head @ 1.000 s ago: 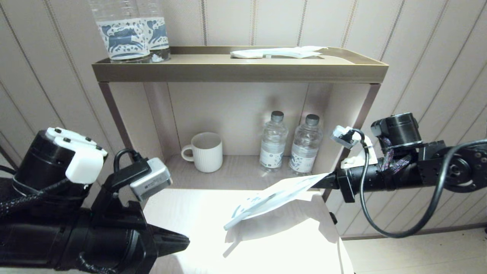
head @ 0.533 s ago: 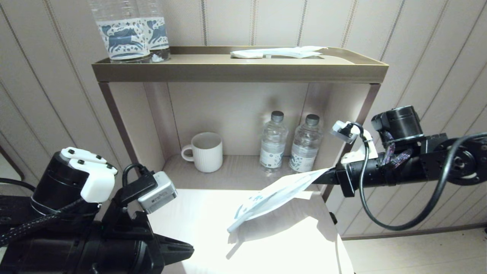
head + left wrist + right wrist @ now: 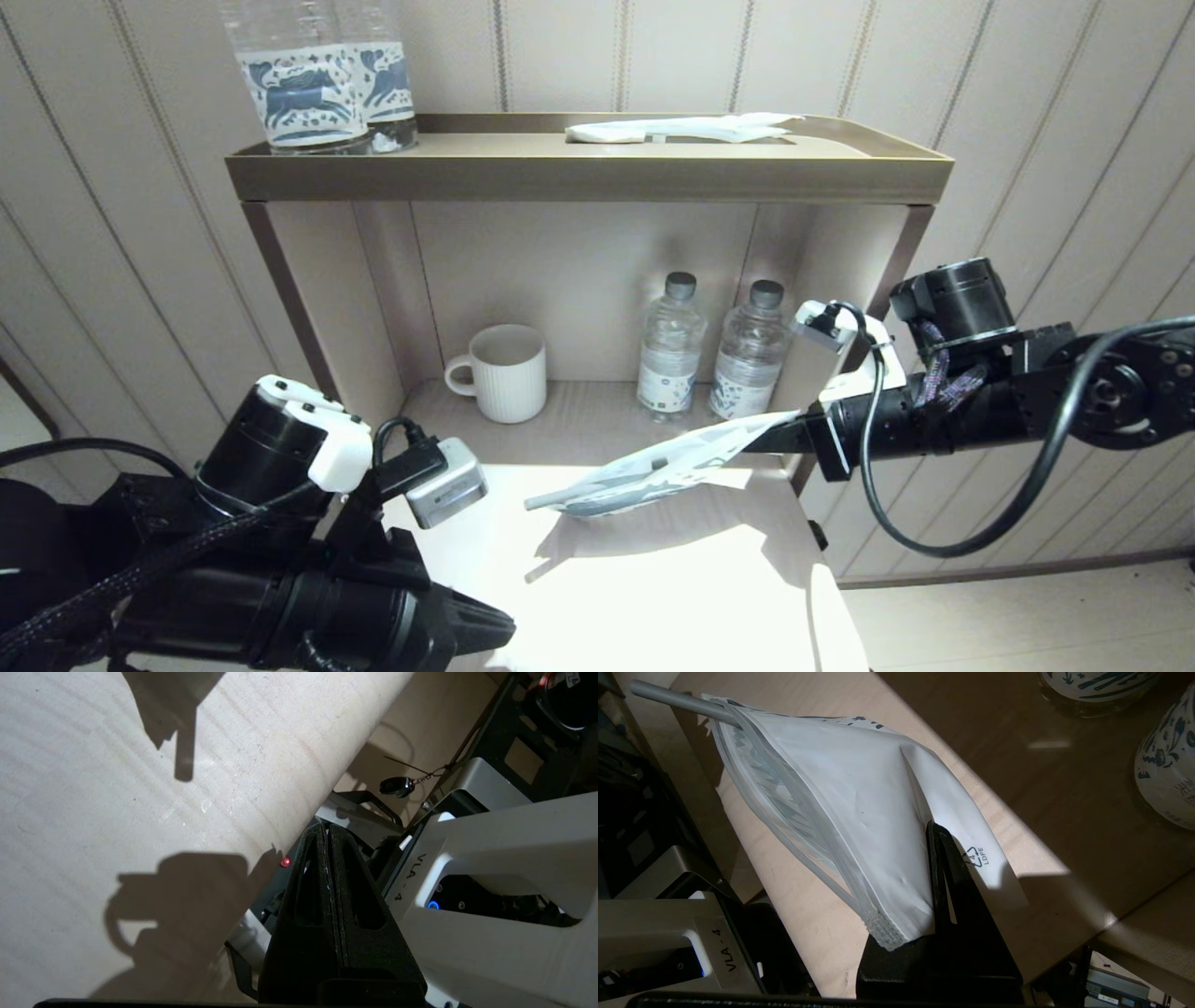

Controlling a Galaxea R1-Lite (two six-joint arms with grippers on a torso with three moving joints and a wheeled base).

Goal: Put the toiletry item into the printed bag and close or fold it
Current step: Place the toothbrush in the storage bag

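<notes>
My right gripper [image 3: 782,431] is shut on one corner of the printed bag [image 3: 663,464] and holds it at a slant above the table. In the right wrist view the bag [image 3: 859,798] fans out from the right gripper [image 3: 934,829] with its zip mouth open. The toothbrush lies inside it, and only its grey handle end [image 3: 672,697] sticks out of the far corner of the mouth. That end [image 3: 543,502] shows in the head view too. My left gripper [image 3: 495,631] is shut on nothing, low at the table's near left edge, apart from the bag; its black fingers [image 3: 322,896] are pressed together.
Inside the shelf stand a white mug [image 3: 502,371] and two small water bottles [image 3: 670,347] [image 3: 750,357], just behind the bag. The top tray [image 3: 579,177] carries two clear bottles with horse labels [image 3: 317,79] and a white wrapped packet [image 3: 681,129]. The table [image 3: 672,597] ends at the right.
The right gripper has barely moved, and the bag hangs a little less slanted than before. The left arm has moved right and lower along the table's near edge.
</notes>
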